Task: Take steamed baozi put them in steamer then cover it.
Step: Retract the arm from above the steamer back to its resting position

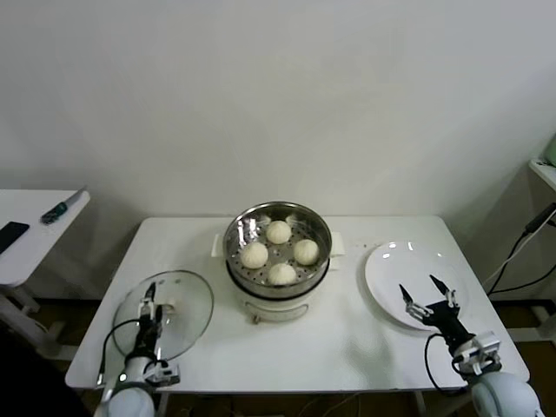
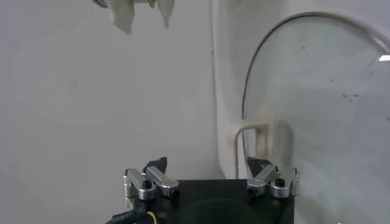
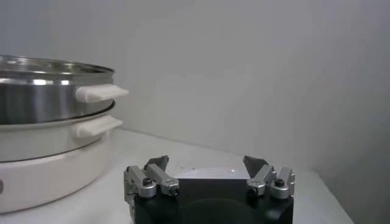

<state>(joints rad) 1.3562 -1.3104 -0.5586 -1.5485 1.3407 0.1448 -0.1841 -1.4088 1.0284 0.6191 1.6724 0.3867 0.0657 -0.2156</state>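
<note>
Four cream-white baozi (image 1: 278,232) lie in the shiny steel steamer (image 1: 323,228) on its white pot base (image 1: 261,306) at the table's middle. The steamer also shows in the right wrist view (image 3: 49,91). The clear glass cover (image 1: 187,304) lies flat on the table's left side. My left gripper (image 1: 149,300) is open just above its near part. In the left wrist view the gripper (image 2: 207,163) faces the cover (image 2: 317,91) and its white bar handle (image 2: 251,131). My right gripper (image 1: 419,287) is open and empty over the white plate (image 1: 391,261), as the right wrist view (image 3: 206,161) shows.
A side table (image 1: 35,243) at the left holds a dark phone (image 1: 10,234) and a knife (image 1: 61,208). Cables (image 1: 521,252) hang off the table's right edge, by a shelf at the far right.
</note>
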